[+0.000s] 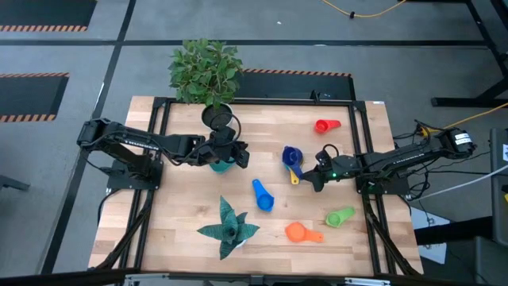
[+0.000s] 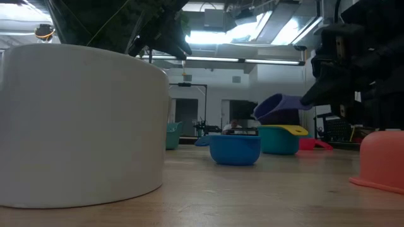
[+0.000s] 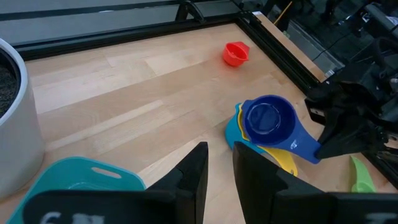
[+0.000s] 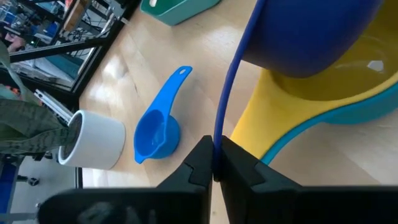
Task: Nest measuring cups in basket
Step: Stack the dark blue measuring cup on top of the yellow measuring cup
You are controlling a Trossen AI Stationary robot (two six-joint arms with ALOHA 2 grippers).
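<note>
Gripping dark blue cup [image 4: 311,34] handle | right pincer [image 4: 213,163] clamped | above yellow cup [image 4: 323,78]

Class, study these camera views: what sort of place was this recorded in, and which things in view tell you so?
Most likely a robotics lab or workshop. Hazard-striped floor tape and loose cables surround a framed wooden table, and the low view shows ceiling strip lights above equipment.

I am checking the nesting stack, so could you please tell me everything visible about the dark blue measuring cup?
The dark blue measuring cup is a glossy, plastic-looking round scoop with a flat handle. It is empty, tilted, and held by its handle in the right gripper, whose fingers are shut on it. It hangs over the yellow cup, which is nested in the light blue cup; contact is unclear.
</note>
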